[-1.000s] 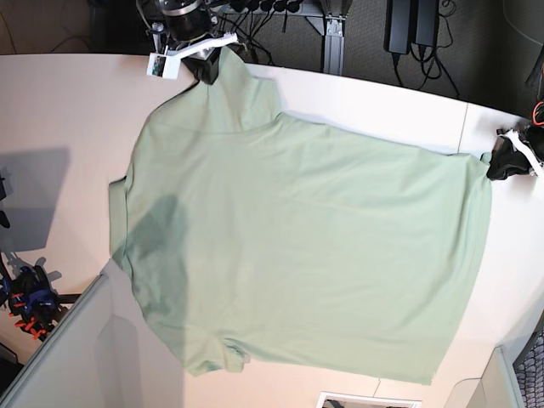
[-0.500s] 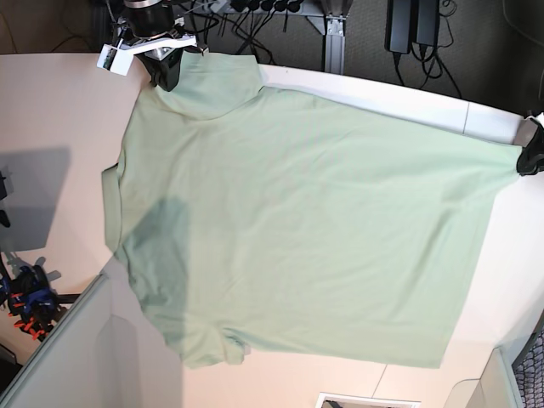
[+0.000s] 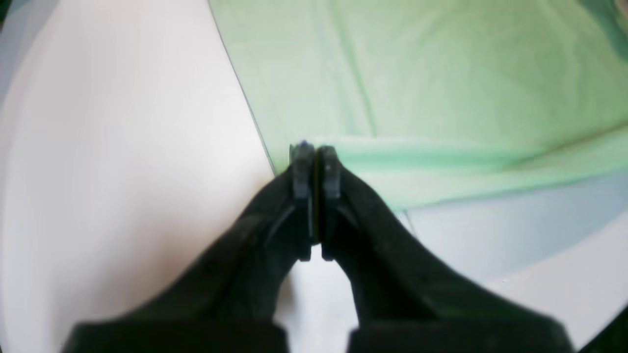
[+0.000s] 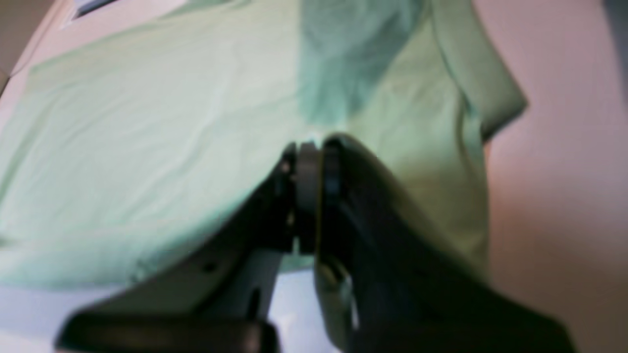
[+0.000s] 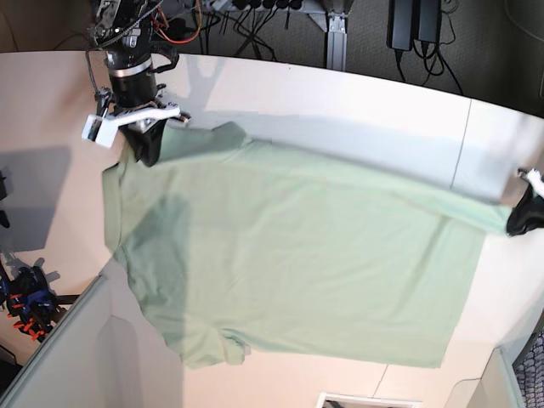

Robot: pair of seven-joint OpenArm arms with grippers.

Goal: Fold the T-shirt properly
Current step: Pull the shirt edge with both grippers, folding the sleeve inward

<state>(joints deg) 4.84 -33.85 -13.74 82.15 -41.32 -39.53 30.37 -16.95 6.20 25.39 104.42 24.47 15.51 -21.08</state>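
Observation:
The pale mint-green T-shirt [image 5: 289, 263] lies spread on the white table [image 5: 357, 102], with its far edge lifted off the surface between the two grippers. My right gripper [image 5: 146, 153] at the upper left is shut on the shirt's far corner; in the right wrist view [image 4: 306, 157] cloth is pinched between its fingers. My left gripper [image 5: 520, 223] at the right edge is shut on the opposite far corner; in the left wrist view [image 3: 314, 154] the hem [image 3: 441, 162] runs from its closed tips. A sleeve [image 5: 212, 348] lies at the near left. Collar, buttons and tag are hidden.
Cables and dark boxes [image 5: 408, 25] hang behind the table's far edge. A table seam [image 5: 459, 144] runs under the shirt at the right. A grey panel [image 5: 59, 357] and clamps [image 5: 30, 302] stand at the near left. A dark shadow [image 5: 34, 195] falls on the left.
Both grippers have pulled the shirt's far edge toward the near side. The right gripper came down and left; the left gripper moved down at the right edge. The far part of the table is uncovered.

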